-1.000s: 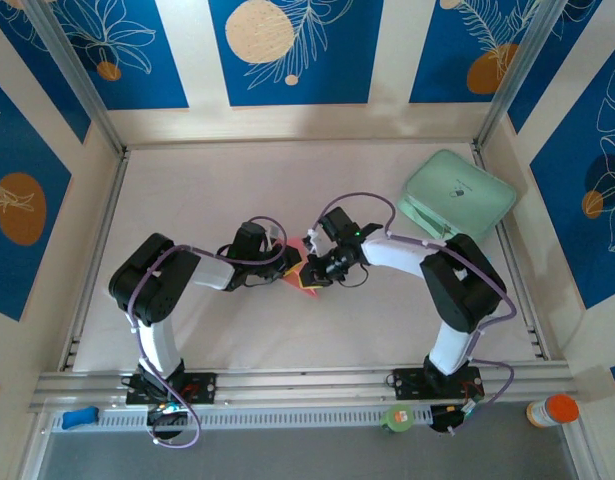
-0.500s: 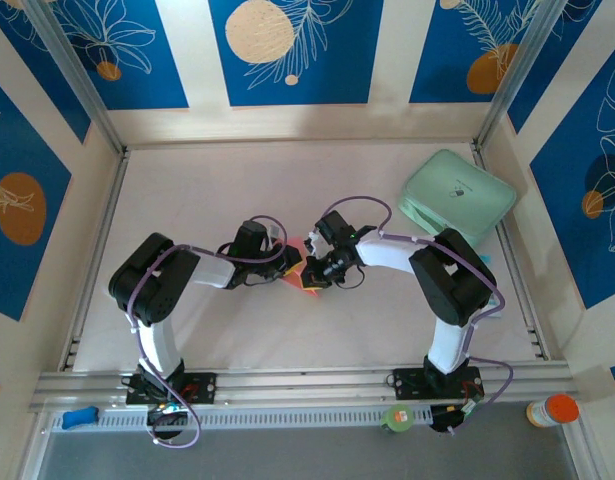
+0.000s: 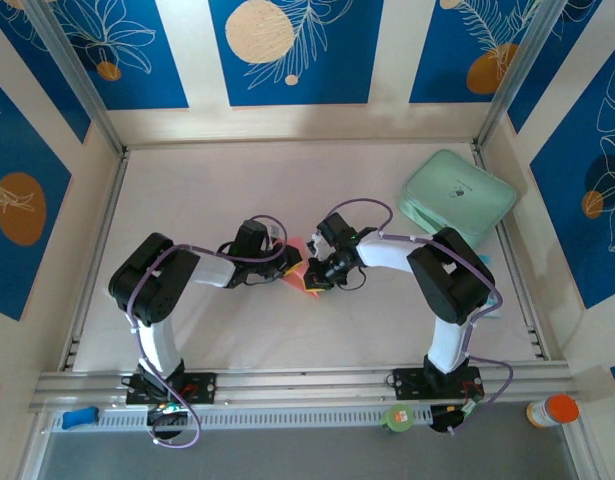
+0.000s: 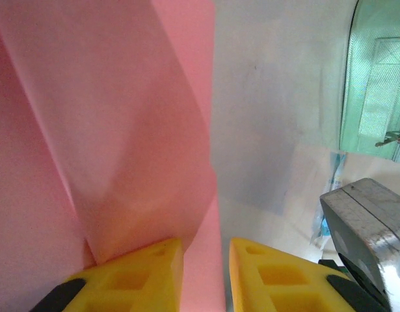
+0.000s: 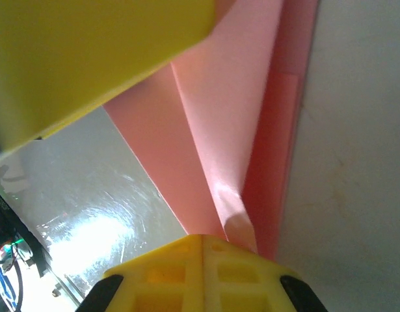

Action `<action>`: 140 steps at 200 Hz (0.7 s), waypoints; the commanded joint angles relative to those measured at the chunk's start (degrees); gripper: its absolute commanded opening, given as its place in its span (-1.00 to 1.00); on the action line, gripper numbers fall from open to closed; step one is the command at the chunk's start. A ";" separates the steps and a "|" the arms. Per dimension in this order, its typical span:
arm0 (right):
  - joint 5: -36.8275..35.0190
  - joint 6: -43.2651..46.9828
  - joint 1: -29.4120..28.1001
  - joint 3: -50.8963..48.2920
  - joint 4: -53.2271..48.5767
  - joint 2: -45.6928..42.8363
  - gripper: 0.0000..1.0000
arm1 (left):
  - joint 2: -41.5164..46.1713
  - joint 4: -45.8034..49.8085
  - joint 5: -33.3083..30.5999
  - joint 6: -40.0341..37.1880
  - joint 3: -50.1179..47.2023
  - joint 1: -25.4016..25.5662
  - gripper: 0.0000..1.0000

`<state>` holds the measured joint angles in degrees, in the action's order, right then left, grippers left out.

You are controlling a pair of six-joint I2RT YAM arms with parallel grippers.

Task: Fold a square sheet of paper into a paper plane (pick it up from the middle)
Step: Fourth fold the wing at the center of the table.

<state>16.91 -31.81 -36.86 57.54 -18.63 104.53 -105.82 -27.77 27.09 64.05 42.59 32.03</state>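
Okay, quick pass from my remote seat. The pale table (image 3: 207,200) sits inside blue floral walls. A mint-green pad (image 3: 457,197) lies at the far right corner, well apart from the work.

The left arm (image 3: 157,285) and right arm (image 3: 447,280) both bend inward, and their tools meet at the table's middle.

The left gripper (image 3: 283,268) points right. In its wrist view (image 4: 206,250) I see the yellow fingers (image 4: 141,273) a little apart, with a strip of the pink paper (image 4: 121,130) running down the gap. I cannot tell if the pads pinch it.

The right gripper (image 3: 315,276) points left. In its wrist view (image 5: 203,240) the jaws are closed tip to tip, right against a raised fold. I cannot tell if a layer is caught between them.

From the top camera the pink paper (image 3: 298,262) is on the table between the two grippers, touching both. It is creased into angled flaps, not flat (image 5: 219,130).

An orange-capped bottle (image 3: 555,410) stands on the near ledge at the right.
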 commanded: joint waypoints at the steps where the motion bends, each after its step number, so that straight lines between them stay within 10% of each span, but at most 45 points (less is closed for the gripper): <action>1: -0.07 -0.40 0.38 -0.85 -0.83 0.88 -0.91 | -1.60 8.26 -4.17 -1.45 -0.93 0.30 -0.46; 140: 3.57 1.31 0.74 -1.76 -1.67 2.43 -0.92 | -2.19 9.54 -4.92 -0.72 -1.02 0.27 -0.47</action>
<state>18.87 -31.53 -36.29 57.32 -18.26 105.97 -105.82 -27.14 26.92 64.10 42.83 32.05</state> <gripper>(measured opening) 0.045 0.265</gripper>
